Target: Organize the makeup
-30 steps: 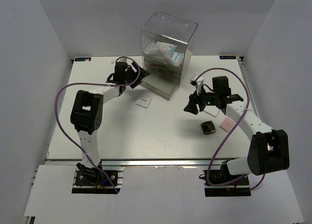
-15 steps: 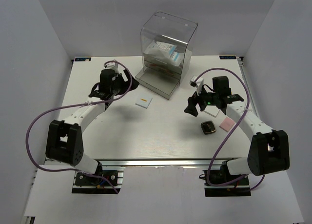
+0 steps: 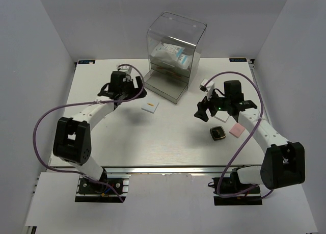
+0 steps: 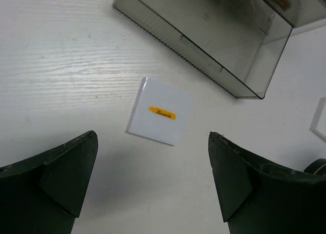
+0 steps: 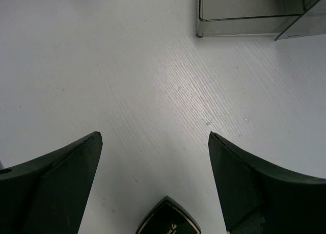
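Observation:
A white square with a yellow label [image 3: 150, 106] lies on the table in front of the drawer box; it also shows in the left wrist view [image 4: 160, 111]. My left gripper [image 3: 136, 91] is open and empty, just left of it and above the table [image 4: 153, 183]. A black gold-rimmed compact [image 3: 218, 133] lies at the right, with a pink square [image 3: 237, 130] beside it and a second white square [image 3: 220, 119] partly under my right arm. My right gripper [image 3: 202, 111] is open and empty above the compact's far corner [image 5: 170, 219]. The clear packet [image 3: 168, 54] is inside the box. The dark-red sticks are inside the box too.
The large clear drawer box [image 3: 175, 37] stands at the back centre. Its bottom drawer [image 3: 165, 85] is pulled out toward the white square and shows empty in the left wrist view [image 4: 204, 35]. Grey walls close in the table on the left, right and back.
My left arm swung out from the drawer to the left, then came back right, nearer the labelled white square. My right arm has barely moved. Both grippers stay open.

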Controlling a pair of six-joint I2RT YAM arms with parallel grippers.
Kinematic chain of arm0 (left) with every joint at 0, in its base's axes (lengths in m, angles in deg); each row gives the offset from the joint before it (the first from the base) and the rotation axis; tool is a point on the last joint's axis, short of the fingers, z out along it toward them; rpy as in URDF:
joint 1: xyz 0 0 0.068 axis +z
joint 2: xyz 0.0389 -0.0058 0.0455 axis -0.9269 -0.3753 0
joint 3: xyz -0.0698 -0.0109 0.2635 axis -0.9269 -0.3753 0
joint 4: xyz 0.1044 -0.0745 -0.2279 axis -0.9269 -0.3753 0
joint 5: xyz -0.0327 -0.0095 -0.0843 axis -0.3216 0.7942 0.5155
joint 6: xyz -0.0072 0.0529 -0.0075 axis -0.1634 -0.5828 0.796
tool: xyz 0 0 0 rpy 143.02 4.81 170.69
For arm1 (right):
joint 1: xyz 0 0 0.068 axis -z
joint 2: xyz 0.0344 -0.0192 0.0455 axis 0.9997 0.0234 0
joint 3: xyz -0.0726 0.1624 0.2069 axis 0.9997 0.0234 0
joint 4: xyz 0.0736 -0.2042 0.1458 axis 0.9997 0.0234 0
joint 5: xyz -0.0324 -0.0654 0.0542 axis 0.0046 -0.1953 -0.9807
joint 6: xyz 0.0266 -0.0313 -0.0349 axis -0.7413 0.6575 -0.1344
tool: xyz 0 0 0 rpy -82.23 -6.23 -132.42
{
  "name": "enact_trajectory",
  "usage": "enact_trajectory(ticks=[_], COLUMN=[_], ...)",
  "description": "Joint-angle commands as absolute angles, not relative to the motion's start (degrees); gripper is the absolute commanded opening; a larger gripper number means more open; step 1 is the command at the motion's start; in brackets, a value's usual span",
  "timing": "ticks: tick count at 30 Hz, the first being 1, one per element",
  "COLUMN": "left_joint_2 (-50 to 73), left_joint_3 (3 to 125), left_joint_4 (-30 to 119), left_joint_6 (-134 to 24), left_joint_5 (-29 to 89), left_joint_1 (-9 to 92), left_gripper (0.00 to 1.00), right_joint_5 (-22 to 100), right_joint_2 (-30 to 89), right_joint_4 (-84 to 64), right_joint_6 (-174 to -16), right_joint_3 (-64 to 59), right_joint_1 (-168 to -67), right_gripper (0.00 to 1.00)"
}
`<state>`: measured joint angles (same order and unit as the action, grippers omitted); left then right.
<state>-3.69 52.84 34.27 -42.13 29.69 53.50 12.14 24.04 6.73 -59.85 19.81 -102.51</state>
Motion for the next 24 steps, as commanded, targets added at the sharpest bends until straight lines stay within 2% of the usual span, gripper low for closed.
enact_trajectory(ticks=[1,6,15,24], left_joint_2=[-7.26,-12.36,-20.28,-24.23], left_joint_3=[59.08,62.95,67.08,68.58], left_joint_4=[26.25,22.29,21.75,25.36], left_joint_6=[-50.18,-53.86,-57.22,-59.23], left_joint_5=[24.29,16.46,14.7,18.21], left_joint_1=[48.45,45.46,41.15,40.18], left_gripper=[0.98,0.98,0.98,0.98], right_joint_5=[13.31,13.84,14.1,13.92], right_joint_2=[21.45,20.39,21.09,21.8], right_joint_4=[6.85,6.41,6.06,6.06], right_joint_6=[-60.55,-61.16,-61.78,-62.4], right_joint_3=[20.5,21.82,21.91,21.73], right_joint_1=[-102.11,-101.23,-100.79,-100.7], right_gripper=[0.89,0.89,0.89,0.89])
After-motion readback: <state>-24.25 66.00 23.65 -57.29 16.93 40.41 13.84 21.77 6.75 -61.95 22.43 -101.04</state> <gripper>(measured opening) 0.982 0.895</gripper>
